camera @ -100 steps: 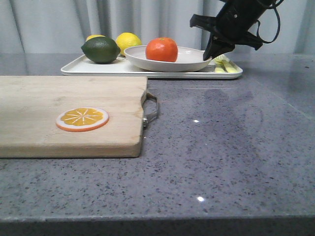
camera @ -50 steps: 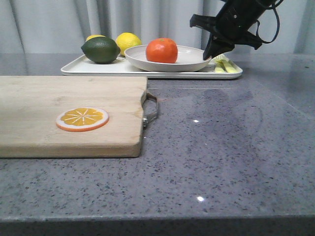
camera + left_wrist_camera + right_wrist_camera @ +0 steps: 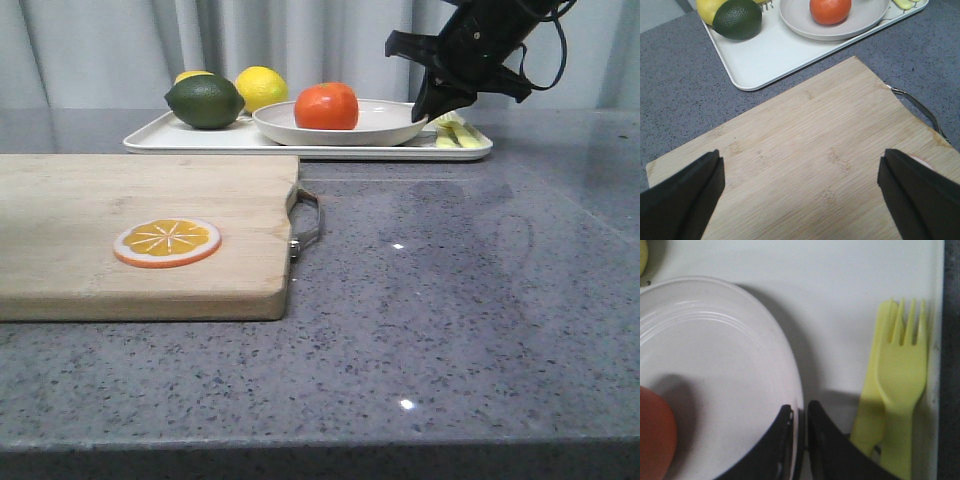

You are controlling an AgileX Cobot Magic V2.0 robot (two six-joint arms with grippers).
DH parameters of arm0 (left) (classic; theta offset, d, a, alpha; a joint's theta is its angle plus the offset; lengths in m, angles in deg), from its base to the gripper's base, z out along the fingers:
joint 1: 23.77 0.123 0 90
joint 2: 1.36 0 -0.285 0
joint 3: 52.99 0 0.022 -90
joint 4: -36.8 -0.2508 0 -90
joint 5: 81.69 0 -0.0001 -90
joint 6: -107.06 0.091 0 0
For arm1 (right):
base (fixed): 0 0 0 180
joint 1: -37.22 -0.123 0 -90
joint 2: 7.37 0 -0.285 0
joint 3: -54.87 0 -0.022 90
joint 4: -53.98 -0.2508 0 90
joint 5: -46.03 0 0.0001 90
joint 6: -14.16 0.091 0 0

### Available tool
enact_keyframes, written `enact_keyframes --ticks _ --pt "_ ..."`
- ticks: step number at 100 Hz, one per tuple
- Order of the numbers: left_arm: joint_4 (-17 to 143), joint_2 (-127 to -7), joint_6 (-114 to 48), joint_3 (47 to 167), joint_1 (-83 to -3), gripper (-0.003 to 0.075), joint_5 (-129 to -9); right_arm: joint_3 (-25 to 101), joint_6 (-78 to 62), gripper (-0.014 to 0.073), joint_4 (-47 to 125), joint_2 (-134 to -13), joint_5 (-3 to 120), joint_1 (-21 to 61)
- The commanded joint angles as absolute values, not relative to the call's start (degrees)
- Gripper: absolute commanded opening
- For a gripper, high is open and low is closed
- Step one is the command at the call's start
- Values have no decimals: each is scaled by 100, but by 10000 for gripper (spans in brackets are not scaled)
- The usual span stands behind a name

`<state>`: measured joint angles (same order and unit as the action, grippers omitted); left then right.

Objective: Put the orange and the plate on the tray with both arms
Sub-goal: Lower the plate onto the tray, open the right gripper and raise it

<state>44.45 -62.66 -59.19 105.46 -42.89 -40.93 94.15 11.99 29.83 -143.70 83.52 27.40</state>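
Nearest in the front view lies the wooden cutting board, at about 9 o'clock on the table, with a flat orange slice on it; the left gripper hovers over that board with its fingers spread wide and nothing between them. Farther back, toward 12 o'clock, the tray carries the plate, and the orange sits in the plate at its 9 o'clock side. A lime and a lemon rest on the tray at its 9 o'clock end, and a yellow plastic fork lies at its 3 o'clock end, just beside the plate. The right gripper is opening around the plate's rim at 3 o'clock, one finger inside and one outside. Whether the plate sits fully flat on the tray is hard to tell from here; it looks seated. To finish well, the right jaws should part slowly without dragging the rim, then lift straight up, clear of the fork, so the orange does not roll.
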Motion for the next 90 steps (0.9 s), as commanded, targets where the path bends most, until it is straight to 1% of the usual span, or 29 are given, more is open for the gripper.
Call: enact_keyframes --ticks 1,14,24,31,48,55,77,90 --pt "4530 -6242 -5958 10697 -4255 599 -4450 9626 1166 177 2890 -13985 8105 2759" --pt "4530 -6242 -5958 10697 -4255 599 -4450 9626 1166 253 2890 -13975 8105 2759" --pt "4530 -6242 -5958 10697 -4255 599 -4450 9626 1166 333 2890 -13924 8105 2759" --pt "4530 -6242 -5958 10697 -4255 599 -4450 9626 1166 363 2890 -13843 8099 2759" --pt "4530 -6242 -5958 10697 -4255 599 -4450 9644 1144 366 2927 -13485 8169 2873" --pt "4530 -6242 -5958 10697 -4255 599 -4450 9644 1031 366 3050 -13284 8406 2957" --pt "4530 -6242 -5958 10697 -4255 599 -4476 9638 54 366 3108 -12709 9585 3169" --pt "4530 -6242 -5958 10697 -4255 599 -4486 9515 -195 365 3108 -12284 9710 3265"
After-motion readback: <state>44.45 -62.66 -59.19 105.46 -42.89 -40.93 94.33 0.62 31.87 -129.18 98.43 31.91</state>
